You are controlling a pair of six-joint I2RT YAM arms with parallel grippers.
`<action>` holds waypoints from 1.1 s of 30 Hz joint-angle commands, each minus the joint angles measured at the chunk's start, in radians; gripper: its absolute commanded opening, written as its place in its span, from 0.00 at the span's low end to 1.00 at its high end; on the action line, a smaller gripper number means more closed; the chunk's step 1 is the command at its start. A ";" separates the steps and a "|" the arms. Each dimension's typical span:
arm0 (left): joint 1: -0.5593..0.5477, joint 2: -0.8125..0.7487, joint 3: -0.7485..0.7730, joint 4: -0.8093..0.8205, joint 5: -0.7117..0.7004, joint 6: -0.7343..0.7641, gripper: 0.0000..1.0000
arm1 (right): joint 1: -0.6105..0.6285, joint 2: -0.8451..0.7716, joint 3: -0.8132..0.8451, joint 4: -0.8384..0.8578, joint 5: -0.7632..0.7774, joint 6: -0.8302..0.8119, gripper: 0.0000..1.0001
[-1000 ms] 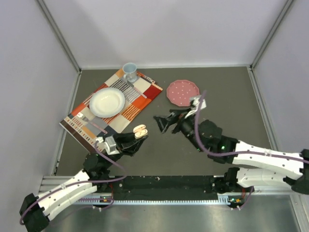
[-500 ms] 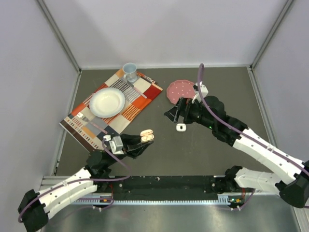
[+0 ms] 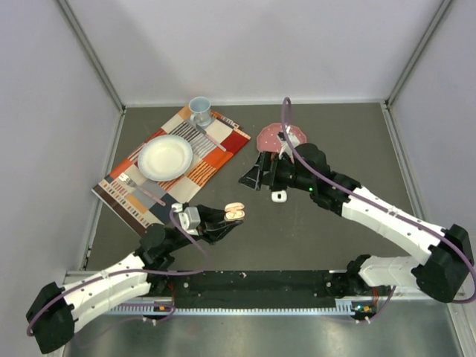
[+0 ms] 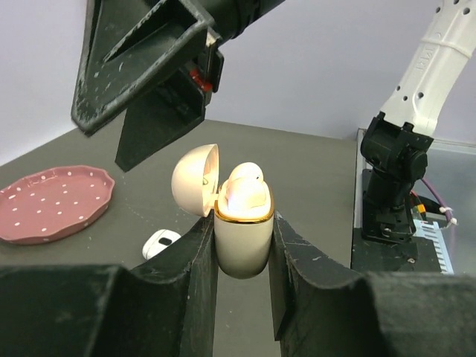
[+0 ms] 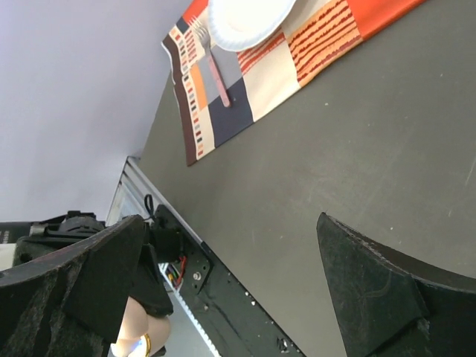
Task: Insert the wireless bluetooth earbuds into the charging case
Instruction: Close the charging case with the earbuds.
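The left end effector pinches the open charging case by its sides, above the table; a peach earbud sits inside; the right end effector is spread wide, empty; the earbud seems light, slick; pinch its stem

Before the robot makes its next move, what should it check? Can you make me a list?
1. Charging case clamped in the left gripper: ok.
2. Lid open: ok, tipped back.
3. Earbud sitting in the case: ok for one; a second one, cannot tell.
4. Right gripper open and empty: ok.
5. What the small white item lying on the table near the right gripper is: cannot tell.
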 commanded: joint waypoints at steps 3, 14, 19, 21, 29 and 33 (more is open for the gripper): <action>-0.002 0.045 0.049 0.093 0.027 -0.012 0.00 | 0.049 0.062 0.053 0.062 -0.047 0.018 0.99; -0.002 0.085 0.051 0.136 -0.016 -0.021 0.00 | 0.104 0.031 -0.005 0.023 -0.006 -0.025 0.99; -0.002 0.091 0.051 0.138 -0.025 -0.018 0.00 | 0.104 -0.011 -0.059 0.019 0.002 -0.027 0.99; -0.004 0.095 0.052 0.141 -0.032 -0.019 0.00 | 0.106 -0.024 -0.071 0.016 -0.001 -0.034 0.99; -0.002 0.124 0.060 0.133 -0.053 -0.021 0.00 | 0.111 -0.109 -0.133 0.000 0.072 -0.051 0.99; -0.004 0.128 0.059 0.126 -0.071 -0.036 0.00 | 0.111 -0.153 -0.159 -0.018 0.181 -0.034 0.99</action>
